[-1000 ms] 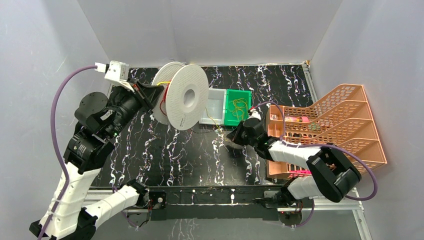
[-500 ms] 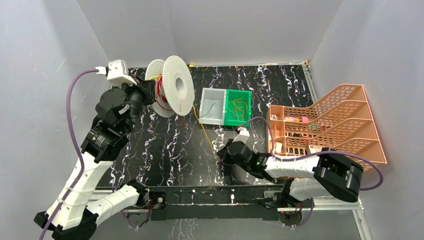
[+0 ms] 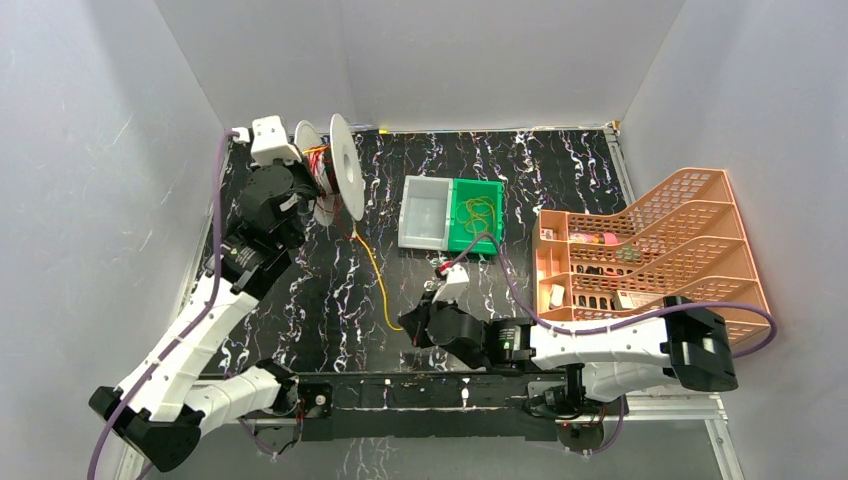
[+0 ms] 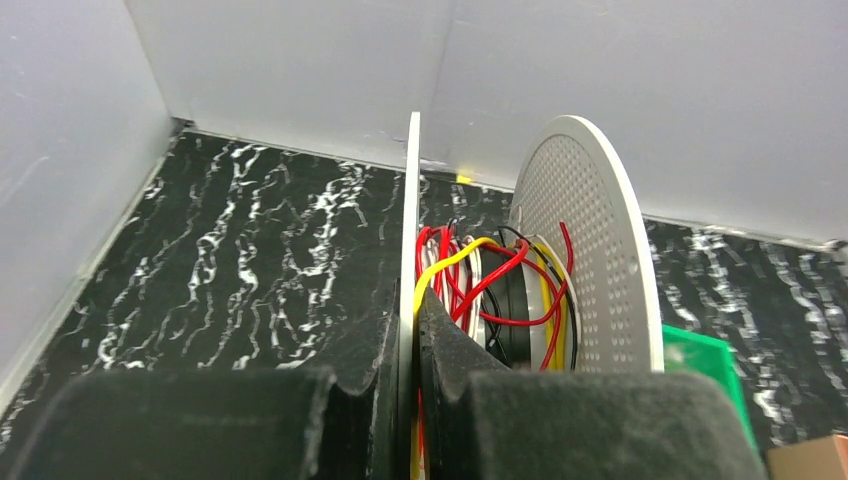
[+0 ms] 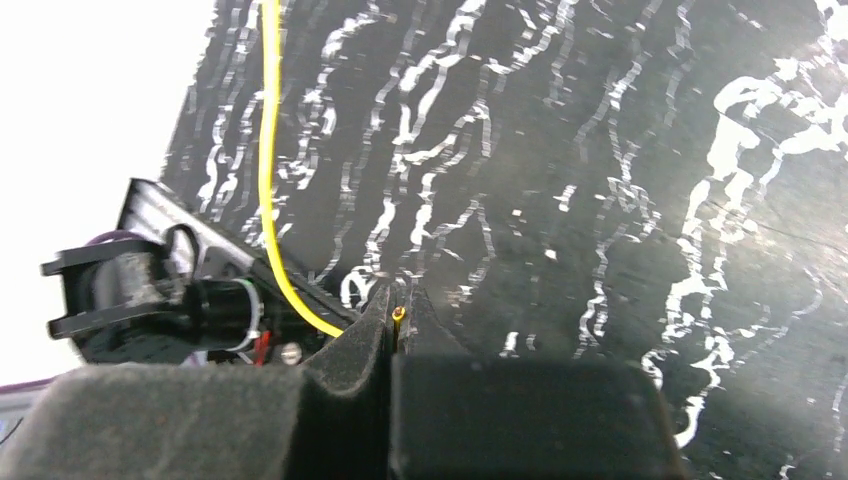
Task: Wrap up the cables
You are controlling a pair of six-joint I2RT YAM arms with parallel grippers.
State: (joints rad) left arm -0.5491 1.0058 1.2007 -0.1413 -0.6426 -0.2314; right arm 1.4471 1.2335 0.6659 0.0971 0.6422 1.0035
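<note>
Left arm [image 3: 215, 300] reaches back-left, jaws clamping one white spool [image 3: 345, 165] by its flange; right arm [image 3: 600, 345] low, stretched left, jaws pinching one yellow cable [image 3: 375, 277].

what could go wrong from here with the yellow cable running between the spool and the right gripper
The right gripper pinches the yellow cable right at its tip, so it may slip free under tension. The left gripper holds the spool by one thin flange; a pull could twist it. The wound wires lie loose and crossed, so a new turn might snag.
</note>
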